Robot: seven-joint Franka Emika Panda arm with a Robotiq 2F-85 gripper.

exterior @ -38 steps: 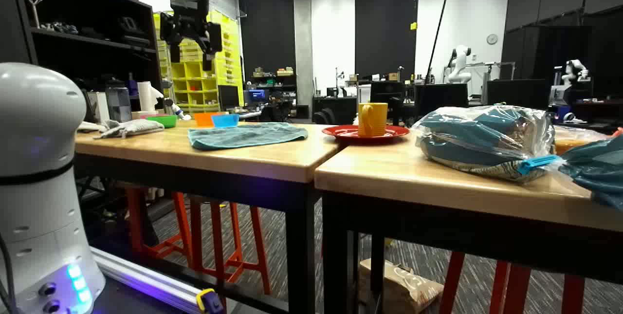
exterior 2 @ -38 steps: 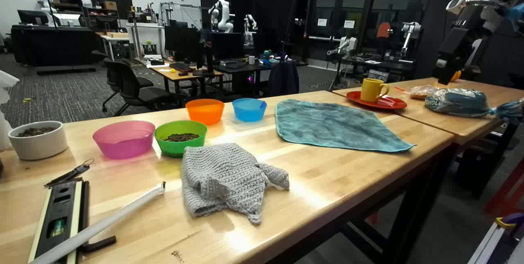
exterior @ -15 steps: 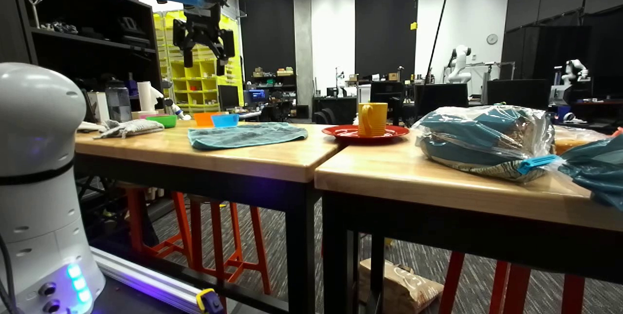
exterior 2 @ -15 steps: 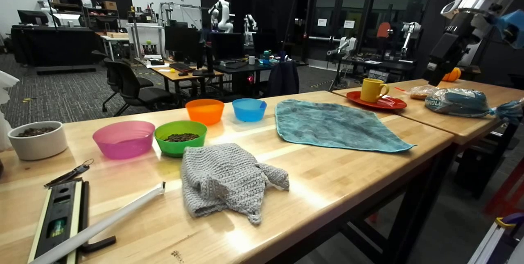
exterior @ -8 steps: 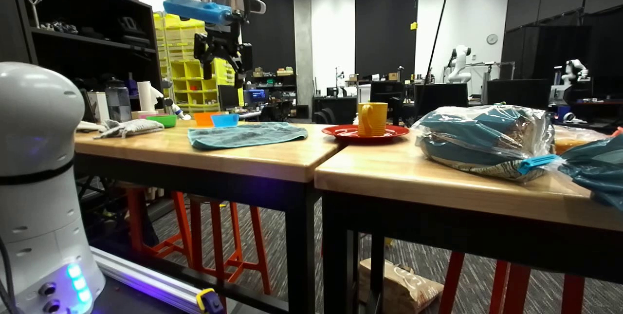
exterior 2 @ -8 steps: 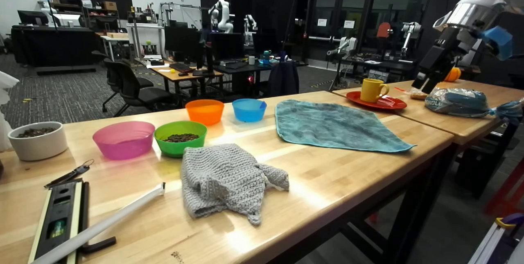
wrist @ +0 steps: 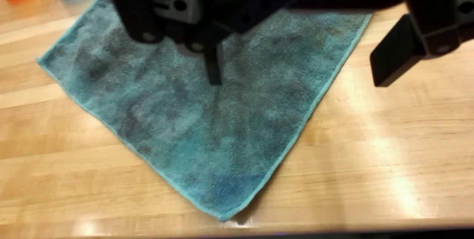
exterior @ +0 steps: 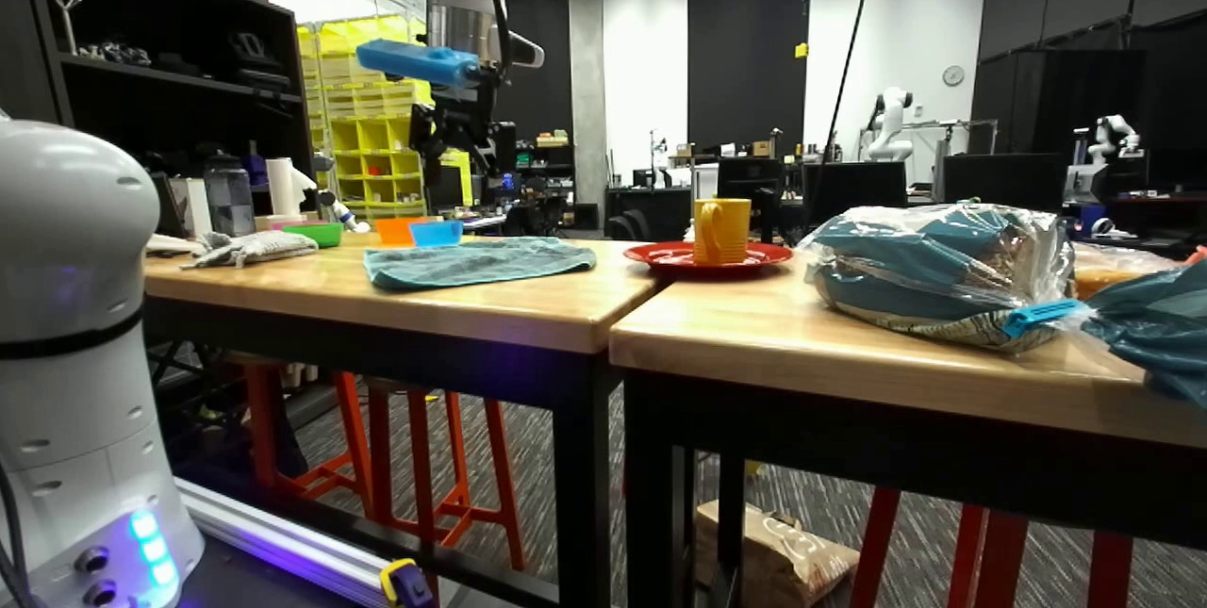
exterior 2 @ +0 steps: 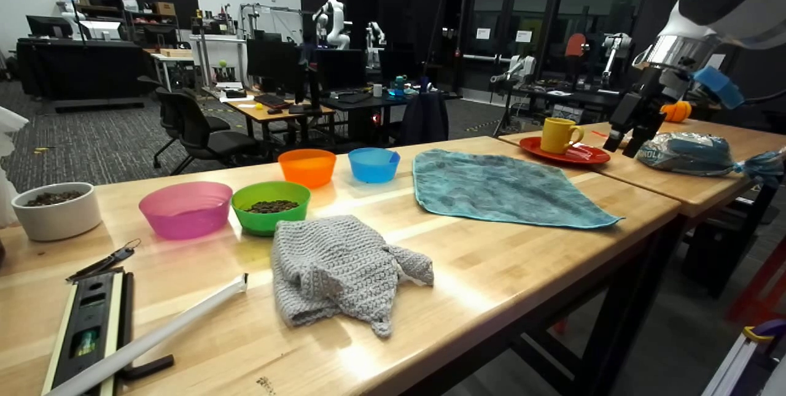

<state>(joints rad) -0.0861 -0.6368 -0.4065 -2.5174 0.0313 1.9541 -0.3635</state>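
The fingers (wrist: 396, 52) are spread wide and hold nothing. Below them, separated by a clear gap, a teal cloth (wrist: 177, 120) lies spread on the bench (wrist: 370, 157). In the wrist view, one finger is seen against the cloth and the other against bare bench beside it. On the far side of the cloth from the fingers stand a blue bowl (exterior 2: 373, 167) and, next to it, an orange bowl (exterior 2: 307, 170). On one side of the fingers, a red plate (exterior 2: 594, 155) carries an upright yellow mug (exterior 2: 557, 136); a plastic bag (exterior: 943, 269) lies near the plate. Opposite, well apart from the fingers, are a grey knitted cloth (exterior 2: 344, 273), a green bowl (exterior 2: 270, 220) of brown pellets (exterior 2: 273, 206) and a pink bowl (exterior 2: 186, 219).
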